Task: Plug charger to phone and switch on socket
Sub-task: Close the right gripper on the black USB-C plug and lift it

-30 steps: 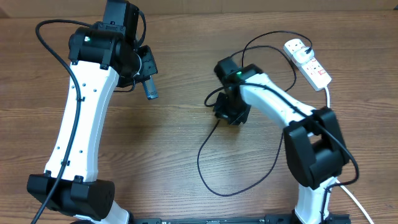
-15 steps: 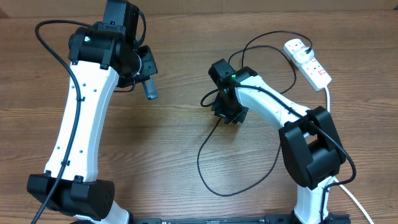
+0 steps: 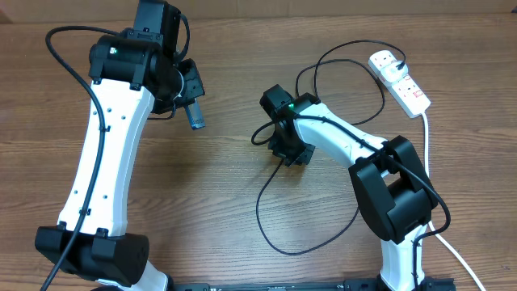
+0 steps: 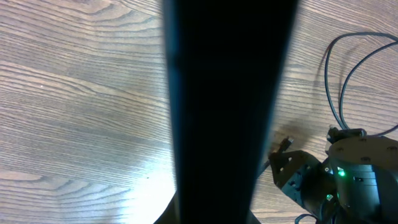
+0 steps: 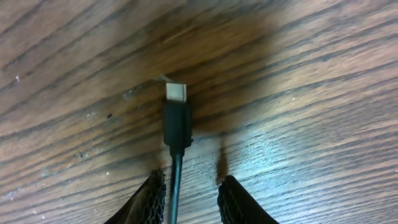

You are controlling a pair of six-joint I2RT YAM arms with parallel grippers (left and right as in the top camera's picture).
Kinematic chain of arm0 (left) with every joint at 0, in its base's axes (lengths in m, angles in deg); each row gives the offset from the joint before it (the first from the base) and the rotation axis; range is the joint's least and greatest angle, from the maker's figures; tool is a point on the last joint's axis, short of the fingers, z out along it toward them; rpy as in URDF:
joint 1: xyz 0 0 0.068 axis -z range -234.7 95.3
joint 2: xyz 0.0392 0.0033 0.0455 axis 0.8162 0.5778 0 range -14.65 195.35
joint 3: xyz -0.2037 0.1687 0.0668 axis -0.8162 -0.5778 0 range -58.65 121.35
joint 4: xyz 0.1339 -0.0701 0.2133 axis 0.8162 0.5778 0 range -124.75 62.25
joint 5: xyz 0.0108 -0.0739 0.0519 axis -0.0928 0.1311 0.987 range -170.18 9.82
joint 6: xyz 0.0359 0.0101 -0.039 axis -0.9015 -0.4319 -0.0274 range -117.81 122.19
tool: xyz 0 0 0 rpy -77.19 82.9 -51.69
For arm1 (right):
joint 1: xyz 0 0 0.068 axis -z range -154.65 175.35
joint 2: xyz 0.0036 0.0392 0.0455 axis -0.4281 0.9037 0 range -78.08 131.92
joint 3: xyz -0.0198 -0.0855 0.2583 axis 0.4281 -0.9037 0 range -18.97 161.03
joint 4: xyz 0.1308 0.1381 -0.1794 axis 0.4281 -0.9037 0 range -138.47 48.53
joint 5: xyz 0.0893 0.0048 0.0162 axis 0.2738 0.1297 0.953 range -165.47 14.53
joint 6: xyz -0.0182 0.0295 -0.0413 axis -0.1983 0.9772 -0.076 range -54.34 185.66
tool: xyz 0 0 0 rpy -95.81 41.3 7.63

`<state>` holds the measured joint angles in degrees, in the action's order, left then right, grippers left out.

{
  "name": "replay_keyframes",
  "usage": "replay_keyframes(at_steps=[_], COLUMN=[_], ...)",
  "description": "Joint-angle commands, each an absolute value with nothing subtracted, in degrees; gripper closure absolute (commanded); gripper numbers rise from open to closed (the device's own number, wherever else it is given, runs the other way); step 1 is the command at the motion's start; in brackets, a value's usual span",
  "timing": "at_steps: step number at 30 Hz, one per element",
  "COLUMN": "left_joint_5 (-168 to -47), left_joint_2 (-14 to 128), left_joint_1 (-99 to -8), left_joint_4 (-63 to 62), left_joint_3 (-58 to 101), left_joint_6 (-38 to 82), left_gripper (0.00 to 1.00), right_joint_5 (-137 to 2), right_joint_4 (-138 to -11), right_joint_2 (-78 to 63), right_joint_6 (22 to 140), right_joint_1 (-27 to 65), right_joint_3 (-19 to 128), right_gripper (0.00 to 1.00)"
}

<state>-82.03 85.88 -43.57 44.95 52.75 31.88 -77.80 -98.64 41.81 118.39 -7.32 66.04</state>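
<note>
Right claw (image 5: 191, 190) partly parted, astride the charger (image 3: 279, 234) cable just behind the connector tip (image 5: 176, 93). Gap showing on one side, so pinched or merely straddled: cannot tell. Tip clear ahead of the claw, low over the table (image 3: 202, 202), well apart from the socket (image 3: 401, 81), out toward mid-table. Left claw (image 3: 194, 109) closed, farther again from the socket, apparently on the phone (image 4: 230, 93). Plug (image 3: 386, 61) seemingly seated at the socket's end opposite its white cord (image 3: 426, 133).

Step in hand, by judgement: taking hold of the cable behind its tip. Next: close the right claw on the cable, lift it to the phone's port, push straight in, then reach over to the socket for its switch.

Hard to make out:
- Phone only a dark slab blocking the left wrist view, port unseen.
- Red switches (image 3: 416, 95) too small to read on or off.
- Cable partly hidden beneath the right arm (image 3: 339, 141).
</note>
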Motion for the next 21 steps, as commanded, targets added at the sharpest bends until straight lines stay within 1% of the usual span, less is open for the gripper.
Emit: replay_keyframes(at_steps=[1,17,21], left_joint_5=[-81.24,-81.26,-81.24], left_joint_2=[85.75,85.75,85.75], left_joint_1=[-43.81,-43.81,-43.81], left_joint_4=[44.54,44.69,44.76], left_joint_3=[53.14,53.14,53.14], left_joint_6=[32.45,32.43,32.43], left_gripper=[0.96,0.96,0.96], right_joint_5=[-79.53,-79.72,-79.70], right_joint_4=[-98.55,-96.93,-96.10], right_joint_2=[41.96,42.51,42.53], right_joint_6=[119.27,119.29,119.29], right_joint_1=[-7.25,-7.28,-7.21], right_joint_3=[66.10,65.67,64.71], right_gripper=[0.71,0.71,0.72])
